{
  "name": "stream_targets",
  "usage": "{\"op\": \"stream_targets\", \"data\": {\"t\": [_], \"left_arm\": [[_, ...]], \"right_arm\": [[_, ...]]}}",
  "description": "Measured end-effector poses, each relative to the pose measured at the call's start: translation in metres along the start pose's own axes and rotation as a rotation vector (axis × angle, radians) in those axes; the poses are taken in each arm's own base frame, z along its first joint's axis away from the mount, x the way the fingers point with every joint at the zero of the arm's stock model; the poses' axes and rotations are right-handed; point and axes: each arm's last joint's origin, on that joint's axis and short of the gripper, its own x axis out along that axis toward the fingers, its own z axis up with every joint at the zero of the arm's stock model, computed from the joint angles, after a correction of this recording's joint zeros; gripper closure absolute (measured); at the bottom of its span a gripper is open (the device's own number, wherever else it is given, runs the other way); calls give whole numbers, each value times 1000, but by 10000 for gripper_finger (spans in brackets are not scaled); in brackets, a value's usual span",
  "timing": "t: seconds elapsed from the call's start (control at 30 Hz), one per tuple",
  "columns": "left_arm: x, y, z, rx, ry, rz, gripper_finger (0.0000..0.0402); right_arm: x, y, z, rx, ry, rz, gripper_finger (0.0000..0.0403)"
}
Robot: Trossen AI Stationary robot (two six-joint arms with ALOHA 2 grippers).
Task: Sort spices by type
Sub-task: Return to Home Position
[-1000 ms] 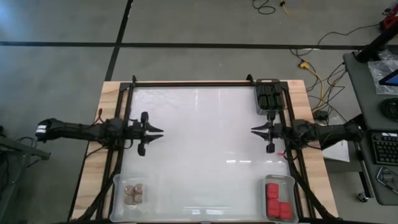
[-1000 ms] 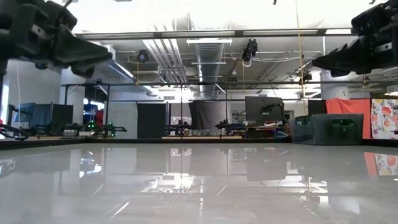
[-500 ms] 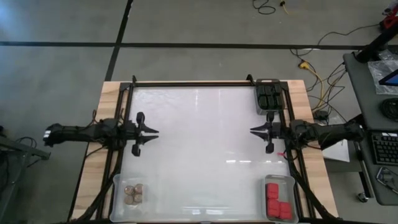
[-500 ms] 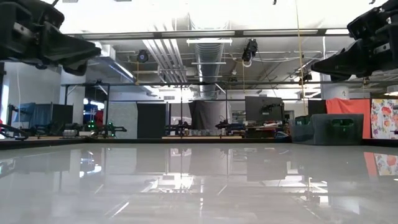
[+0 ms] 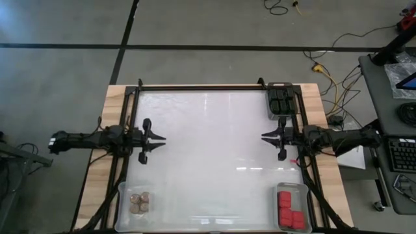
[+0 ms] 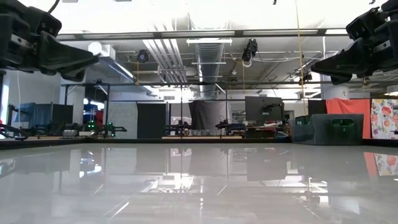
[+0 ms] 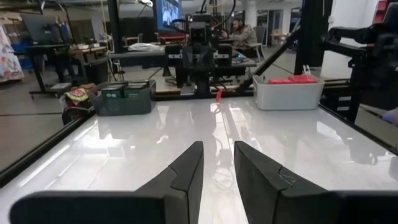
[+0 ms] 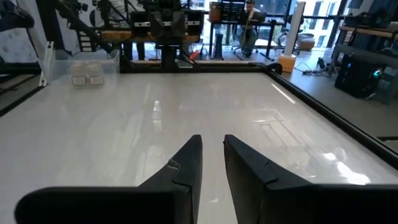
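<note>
Spices (image 5: 285,207) look fully sorted into 3 bins, so you have little left to do but park the arms. The brown jars (image 5: 138,201) sit in the left bin (image 5: 121,195) at the lower left corner of the high view. The red jars (image 7: 291,79) are in the right bin (image 5: 297,191) at the lower right corner. The black jars (image 5: 281,101) fill the third bin (image 5: 268,97) at the upper right, near the right arm. I see no jar loose outside a bin.

If you must lift one again, expect it to be light and rigid, with smooth sides that may slip. Pinch the red ones across 2 flat faces. Take the round brown ones low on the body, since I judge they would roll if tipped. They stand packed touching, so a finger pushed between them could knock a neighbour over.

Your left end effector (image 5: 159,138) hovers over the left edge and your right end effector (image 5: 265,136) over the right edge, well apart and pointing at each other. Each shows only a thin gap between its fingers and holds nothing.

The surface (image 5: 214,156) is glossy white and mirrors the ceiling lights, so glare may hide small things. A dark rail (image 5: 201,87) frames it. Beyond lie a concrete floor (image 5: 195,26) with loose cables (image 5: 325,68) and a workshop full of benches.
</note>
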Motion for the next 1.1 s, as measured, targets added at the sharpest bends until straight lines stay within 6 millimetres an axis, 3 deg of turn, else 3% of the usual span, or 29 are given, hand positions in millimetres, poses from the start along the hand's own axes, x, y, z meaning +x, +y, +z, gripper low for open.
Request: {"op": "stream_targets", "data": {"t": [0.7,1.1], "left_arm": [[4,0,-5,1,62,5,327],[5,0,-6,1,76,4,327]], "right_arm": [[0,0,0,2,0,2,355],[0,0,0,0,0,2,337]]}}
